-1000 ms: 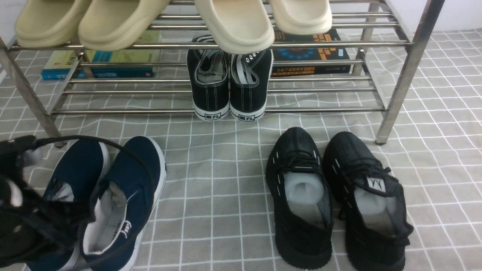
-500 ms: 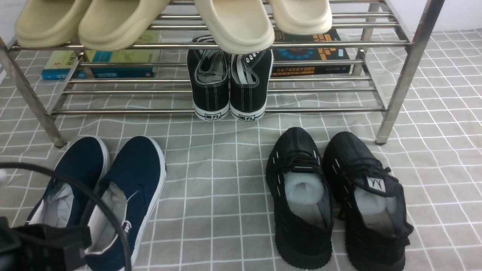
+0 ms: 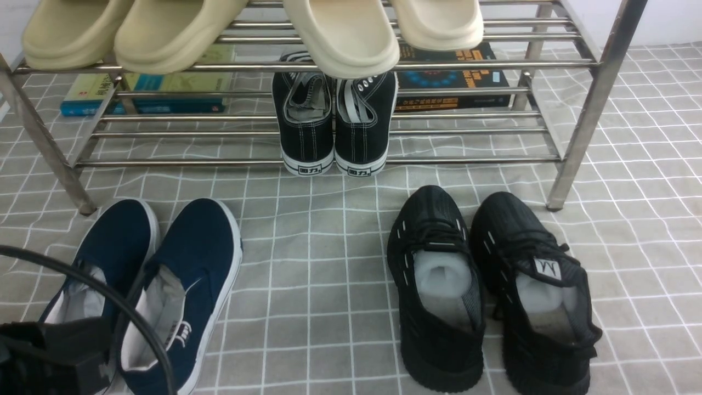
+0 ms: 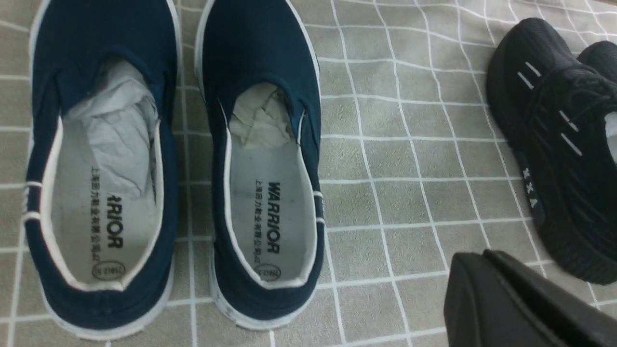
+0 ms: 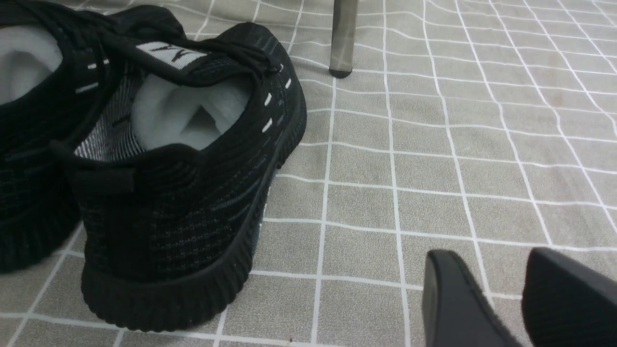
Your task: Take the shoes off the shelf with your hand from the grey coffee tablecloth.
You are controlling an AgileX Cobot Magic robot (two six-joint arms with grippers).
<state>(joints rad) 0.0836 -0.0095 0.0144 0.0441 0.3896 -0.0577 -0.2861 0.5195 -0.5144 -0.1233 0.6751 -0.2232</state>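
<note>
On the grey coffee tablecloth (image 3: 329, 285), at the robot's left, the navy shoes (image 3: 164, 285) lie side by side in front of the shelf (image 3: 581, 118), heels toward the left hand (image 3: 52, 356); that hand hangs above their heels, touching neither, its jaws shut; the right gripper (image 5: 511, 303) hovers with fingers slightly spread, holding nothing, beside the black trainers (image 3: 488, 291); bare cloth lies open between the two pairs.
</note>
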